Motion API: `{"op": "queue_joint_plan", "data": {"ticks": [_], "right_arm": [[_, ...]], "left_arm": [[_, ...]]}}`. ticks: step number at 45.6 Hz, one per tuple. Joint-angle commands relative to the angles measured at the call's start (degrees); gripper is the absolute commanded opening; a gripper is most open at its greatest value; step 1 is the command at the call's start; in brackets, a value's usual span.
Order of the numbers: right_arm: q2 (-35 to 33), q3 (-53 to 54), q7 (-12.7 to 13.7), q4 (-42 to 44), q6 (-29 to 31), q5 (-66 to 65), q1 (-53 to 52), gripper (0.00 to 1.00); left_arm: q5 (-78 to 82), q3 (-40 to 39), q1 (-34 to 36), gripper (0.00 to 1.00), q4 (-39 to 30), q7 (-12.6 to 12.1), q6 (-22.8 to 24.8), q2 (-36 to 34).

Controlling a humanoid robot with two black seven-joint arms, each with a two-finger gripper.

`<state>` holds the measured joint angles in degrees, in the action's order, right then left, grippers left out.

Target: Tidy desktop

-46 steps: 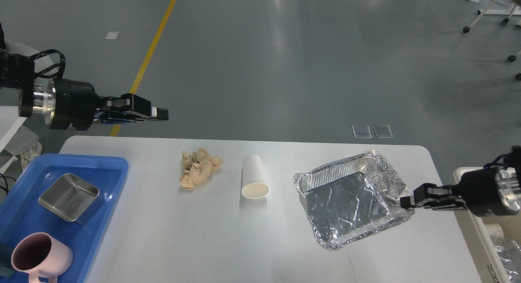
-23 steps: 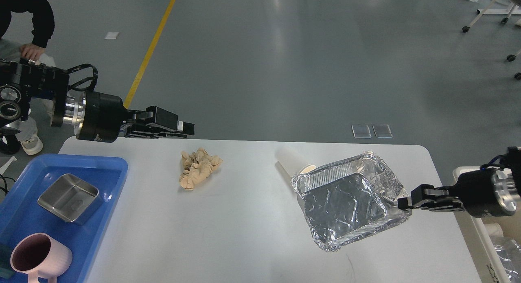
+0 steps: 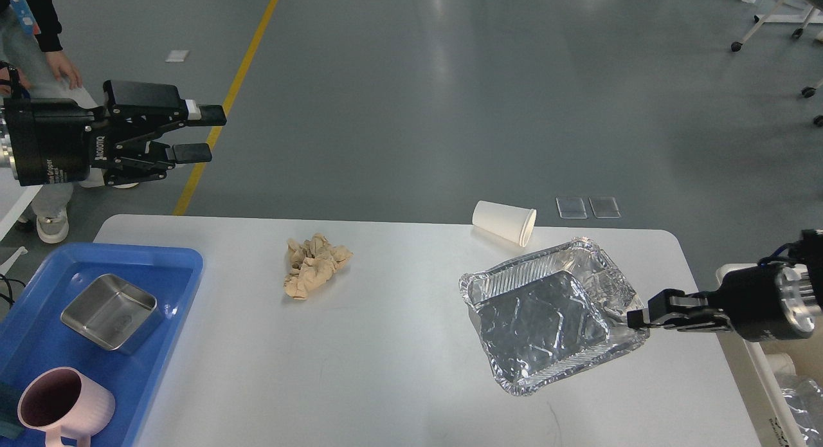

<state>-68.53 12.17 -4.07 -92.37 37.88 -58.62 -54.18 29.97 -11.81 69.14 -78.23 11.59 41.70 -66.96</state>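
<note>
The white desktop point(image 3: 386, 363) fills the lower view. A crumpled foil tray point(image 3: 546, 315) is held up above its right part. My right gripper point(image 3: 633, 318) is shut on the foil tray's right rim. A white paper cup point(image 3: 505, 222) lies on its side at the desktop's far edge, just behind the tray. A crumpled brown paper wad point(image 3: 315, 264) lies left of centre. My left gripper point(image 3: 209, 135) is open and empty, raised above the floor beyond the desktop's far left corner.
A blue tray point(image 3: 173, 273) at the left holds a steel square dish point(image 3: 109, 312) and a pink mug point(image 3: 61, 405). A white bin point(image 3: 765, 383) stands off the right edge. A person point(image 3: 38, 48) stands at far left.
The paper cup has rolled from the middle of the desktop to its far edge behind the foil tray. My left gripper has pulled back left, risen and opened. The right gripper still holds the tray.
</note>
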Motion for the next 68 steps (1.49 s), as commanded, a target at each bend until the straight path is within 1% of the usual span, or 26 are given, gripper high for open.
{"op": "queue_joint_plan", "data": {"ticks": [1, 15, 22, 25, 30, 38, 51, 58, 61, 64, 66, 68], "right_arm": [[0.2, 0.0, 0.0, 0.0, 0.0, 0.0, 0.0, 0.00], [0.1, 0.2, -0.1, 0.0, 0.0, 0.0, 0.0, 0.00], [0.2, 0.3, 0.0, 0.0, 0.0, 0.0, 0.0, 0.00], [0.4, 0.3, -0.1, -0.1, 0.0, 0.0, 0.0, 0.00], [0.4, 0.3, -0.1, 0.0, 0.0, 0.1, -0.1, 0.00], [0.4, 0.3, -0.1, 0.0, 0.3, 0.1, -0.1, 0.00], [0.5, 0.3, -0.1, 0.0, 0.3, 0.1, -0.1, 0.00], [0.4, 0.3, -0.1, -0.1, 0.3, 0.1, -0.1, 0.00], [0.4, 0.3, -0.1, -0.1, 0.3, 0.1, -0.1, 0.00], [0.4, 0.2, -0.1, -0.1, 0.3, 0.1, -0.1, 0.00], [0.3, 0.2, -0.1, -0.1, 0.3, 0.1, -0.1, 0.00], [0.3, 0.1, -0.1, -0.1, 0.3, 0.1, 0.0, 0.00]], "left_arm": [[-0.8, -0.4, 0.0, 0.78, 0.0, 0.3, 0.1, -2.9], [-15.1, -1.4, 0.2, 0.88, 2.3, 0.4, 0.4, -11.3], [-22.3, -1.2, 0.1, 0.96, 4.0, 0.5, 0.5, -14.9], [-26.3, -0.9, -0.1, 0.96, 5.5, 0.4, 0.6, -16.4], [-28.1, -0.8, 0.0, 0.97, 5.7, 0.4, 0.6, -18.6], [-29.8, -0.8, 0.0, 0.97, 6.3, 1.2, 0.5, -21.3], [-30.2, 1.3, -0.2, 0.97, 10.9, 1.0, 0.2, -21.6], [-30.2, 3.4, -0.3, 0.97, 11.3, 0.4, -1.8, -21.6], [-30.0, 4.9, -0.4, 0.97, 11.3, -0.1, -2.8, -21.5], [-29.4, 7.1, -0.7, 0.97, 11.3, -1.6, -3.1, -21.5], [-29.0, 8.6, -0.8, 0.97, 11.3, -3.7, -2.9, -21.1], [-27.5, 9.9, -1.2, 0.97, 11.2, -6.7, -2.5, -21.0]]}}
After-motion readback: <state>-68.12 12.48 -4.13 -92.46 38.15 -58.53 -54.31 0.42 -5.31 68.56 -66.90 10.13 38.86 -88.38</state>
